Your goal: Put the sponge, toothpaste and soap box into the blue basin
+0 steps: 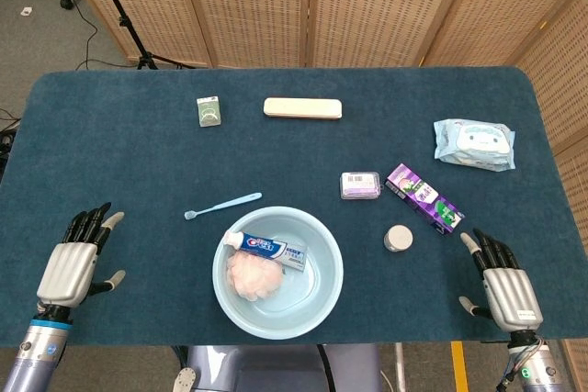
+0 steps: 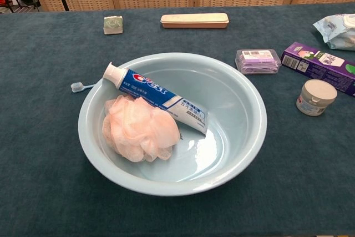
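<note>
At the near left corner of the worktop (image 1: 110, 135) the left hand (image 1: 72, 263) hovers with its fingers spread and holding nothing, well apart from everything else. Right of it, near the middle of the front edge, stands the blue basin (image 1: 326, 282), with the pink sponge (image 1: 253, 277) at its left side and the toothpaste (image 1: 271, 247) lying across it, cap toward the far left; a toothbrush (image 1: 223, 206) lies just outside its far-left rim. What I take for the soap box (image 1: 360, 184), a small clear case with purple inside, sits beyond the basin's far-right rim, its long axis running left to right. It is the one task thing not yet in the basin. At the near right corner the right hand (image 1: 503, 286) hovers empty, fingers spread, and it is plainly the nearer of the two: the box lies up and to the left of its fingers, past a small round jar (image 1: 398, 239). Only the head view shows the hands; the chest view shows neither, but gives the basin's contents and the box's lid close up.
</note>
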Robot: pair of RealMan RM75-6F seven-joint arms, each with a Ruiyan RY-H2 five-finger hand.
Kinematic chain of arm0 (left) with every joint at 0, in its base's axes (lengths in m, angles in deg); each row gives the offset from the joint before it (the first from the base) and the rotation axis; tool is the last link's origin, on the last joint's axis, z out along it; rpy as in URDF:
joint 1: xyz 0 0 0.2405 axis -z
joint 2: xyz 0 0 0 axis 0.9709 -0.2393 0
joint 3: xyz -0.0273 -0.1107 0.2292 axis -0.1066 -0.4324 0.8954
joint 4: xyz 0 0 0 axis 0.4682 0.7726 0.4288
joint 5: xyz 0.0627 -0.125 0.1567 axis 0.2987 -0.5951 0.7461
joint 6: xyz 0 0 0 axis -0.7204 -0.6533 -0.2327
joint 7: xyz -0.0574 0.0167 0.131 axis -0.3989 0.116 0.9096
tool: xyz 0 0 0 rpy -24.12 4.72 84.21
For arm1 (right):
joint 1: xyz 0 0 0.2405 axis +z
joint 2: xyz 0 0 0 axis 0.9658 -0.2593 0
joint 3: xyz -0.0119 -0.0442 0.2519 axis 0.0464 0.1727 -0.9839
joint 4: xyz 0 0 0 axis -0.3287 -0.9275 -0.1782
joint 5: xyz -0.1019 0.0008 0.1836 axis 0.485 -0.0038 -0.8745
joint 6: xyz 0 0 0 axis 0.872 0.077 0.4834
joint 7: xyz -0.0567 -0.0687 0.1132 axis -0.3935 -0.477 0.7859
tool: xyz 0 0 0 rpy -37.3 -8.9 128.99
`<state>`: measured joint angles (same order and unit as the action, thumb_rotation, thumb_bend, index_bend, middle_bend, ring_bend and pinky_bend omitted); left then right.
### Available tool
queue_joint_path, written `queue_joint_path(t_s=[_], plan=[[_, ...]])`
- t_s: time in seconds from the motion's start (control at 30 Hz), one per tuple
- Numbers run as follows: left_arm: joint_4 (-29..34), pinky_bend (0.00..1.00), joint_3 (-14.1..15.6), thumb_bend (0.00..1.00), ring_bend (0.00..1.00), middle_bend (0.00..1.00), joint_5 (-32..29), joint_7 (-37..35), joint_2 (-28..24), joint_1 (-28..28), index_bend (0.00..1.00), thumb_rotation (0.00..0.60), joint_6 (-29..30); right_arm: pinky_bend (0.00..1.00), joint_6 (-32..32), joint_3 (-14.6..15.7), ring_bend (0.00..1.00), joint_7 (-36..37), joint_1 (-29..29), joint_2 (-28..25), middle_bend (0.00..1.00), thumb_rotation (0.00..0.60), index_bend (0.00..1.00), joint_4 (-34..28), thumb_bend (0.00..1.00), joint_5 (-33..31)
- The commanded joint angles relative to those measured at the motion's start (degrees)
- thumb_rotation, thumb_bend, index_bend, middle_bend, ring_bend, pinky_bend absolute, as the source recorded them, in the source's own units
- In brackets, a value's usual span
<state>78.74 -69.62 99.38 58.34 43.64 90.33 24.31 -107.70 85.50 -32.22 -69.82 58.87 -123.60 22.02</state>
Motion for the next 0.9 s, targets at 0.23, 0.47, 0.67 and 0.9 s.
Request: queue_joint_path(t_s=[0.23, 0.47, 0.67, 0.9], plan=[[-1.85, 0.0, -1.06, 0.2, 0.0, 0.0, 0.44, -1.73, 0.19, -0.78, 0.0, 0.6, -1.75, 0.07, 0.4, -0.43, 0.0, -2.87, 0.37, 1.84, 0.0, 0.6, 0.0, 0.81, 0.21, -1.05], [-3.03, 0.0, -1.93, 0.21, 0.0, 0.0, 0.01, -3.87, 0.52, -0.76, 0.0, 0.6, -4.21, 0.07, 2.98, -3.22, 0.0, -7.04, 3.14, 3.12, 0.0, 0.6, 0.0, -0.13, 0.21, -3.97], [-3.85, 0.0, -2.59, 0.21, 0.0, 0.0, -0.98, -4.9, 0.68, -0.57, 0.0, 0.6, -6.56, 0.07, 5.91, -6.64, 0.0, -12.18, 7.56, 3.18, 0.0, 0.6, 0.0, -3.71, 0.21, -5.5], [-4.76, 0.0, -3.61, 0.21, 0.0, 0.0, -2.63, -6.41, 0.69, -0.39, 0.0, 0.6, -8.75, 0.07, 13.29, -10.14, 0.0, -18.86, 14.64, 4.11, 0.0, 0.6, 0.0, -6.74, 0.21, -10.06]])
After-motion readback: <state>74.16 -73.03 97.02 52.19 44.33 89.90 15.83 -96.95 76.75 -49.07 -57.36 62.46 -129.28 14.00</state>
